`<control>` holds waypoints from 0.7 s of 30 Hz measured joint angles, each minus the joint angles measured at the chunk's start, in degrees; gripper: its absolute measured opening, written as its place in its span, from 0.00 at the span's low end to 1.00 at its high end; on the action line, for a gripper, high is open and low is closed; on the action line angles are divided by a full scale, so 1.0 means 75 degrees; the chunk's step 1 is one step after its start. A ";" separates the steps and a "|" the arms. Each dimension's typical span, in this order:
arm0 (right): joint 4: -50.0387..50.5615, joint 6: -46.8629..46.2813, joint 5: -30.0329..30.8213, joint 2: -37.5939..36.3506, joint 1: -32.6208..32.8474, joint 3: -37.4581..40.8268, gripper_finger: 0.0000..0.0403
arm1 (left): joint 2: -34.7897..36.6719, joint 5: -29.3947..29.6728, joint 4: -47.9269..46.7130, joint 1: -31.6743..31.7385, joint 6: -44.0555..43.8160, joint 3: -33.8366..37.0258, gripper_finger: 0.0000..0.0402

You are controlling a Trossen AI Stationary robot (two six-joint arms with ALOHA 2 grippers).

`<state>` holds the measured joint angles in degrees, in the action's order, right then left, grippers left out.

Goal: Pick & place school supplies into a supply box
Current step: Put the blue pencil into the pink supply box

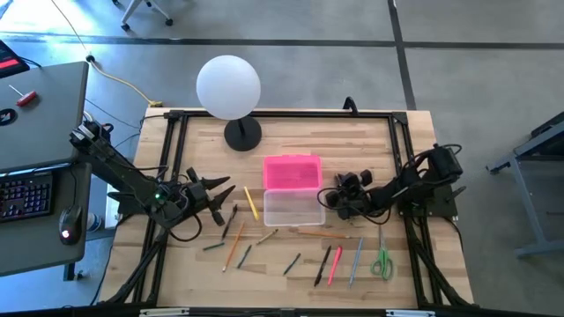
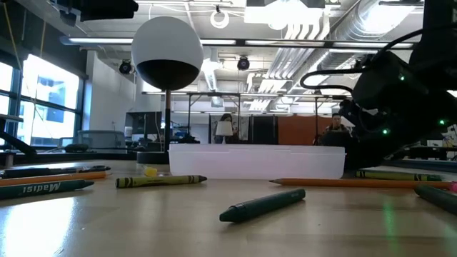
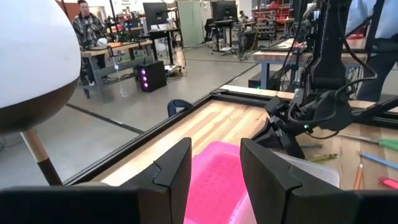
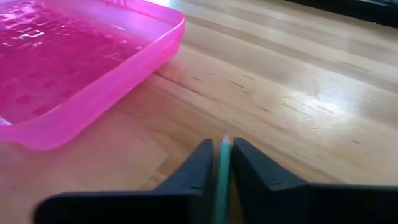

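Observation:
The supply box's clear tray (image 1: 293, 209) sits mid-table with its pink lid (image 1: 292, 171) lying open on the far side. Pencils and pens lie scattered along the near part of the table, among them a yellow pencil (image 1: 251, 203), a red pen (image 1: 335, 264) and green-handled scissors (image 1: 381, 262). My right gripper (image 1: 335, 199) is just right of the box and shut on a green pencil (image 4: 222, 168), with the pink lid (image 4: 68, 68) close ahead. My left gripper (image 1: 220, 201) hovers open left of the box, fingers (image 3: 174, 168) pointing toward the pink lid (image 3: 217, 180). My right gripper pinches the green pencil between its two fingers. The pencil lies along the fingers, and its pointed tip (image 4: 224, 140) sticks out just past their free ends. The fingers slant down toward the wood beside the lid's corner. The rest of the pencil shows between the fingers.
A white globe lamp (image 1: 229, 88) stands on a dark base (image 1: 242, 134) at the table's far edge, behind the box. Green crayons (image 2: 262, 205) and an orange pencil (image 2: 343, 183) lie near the low camera. A black frame rims the table. People stand in the room beyond.

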<state>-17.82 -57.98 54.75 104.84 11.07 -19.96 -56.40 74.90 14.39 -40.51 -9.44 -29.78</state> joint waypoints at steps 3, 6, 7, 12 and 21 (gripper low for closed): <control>-0.0044 0.0309 0.0040 0.0008 0.0000 0.0005 0.03 | 0.0000 0.0002 0.0000 0.0000 -0.0001 0.0000 0.42; -0.0095 0.0428 -0.0006 -0.0090 -0.0014 0.0023 0.03 | 0.0000 0.0002 0.0000 0.0000 0.0002 0.0000 0.42; -0.0078 0.0590 -0.0062 -0.0194 -0.0021 0.0035 0.02 | 0.0000 0.0002 0.0000 0.0000 0.0002 0.0000 0.42; 0.0284 0.1367 -0.0579 -0.1291 -0.0079 0.0049 0.02 | 0.0003 -0.0135 0.0007 0.0000 0.0002 0.0000 0.42; 0.0722 0.3480 -0.0788 -0.4266 -0.0187 0.0052 0.01 | 0.0003 -0.0138 0.0064 0.0000 -0.0001 0.0000 0.42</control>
<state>-12.41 -31.89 48.83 72.84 9.67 -19.57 -56.38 73.87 14.87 -40.51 -9.45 -29.78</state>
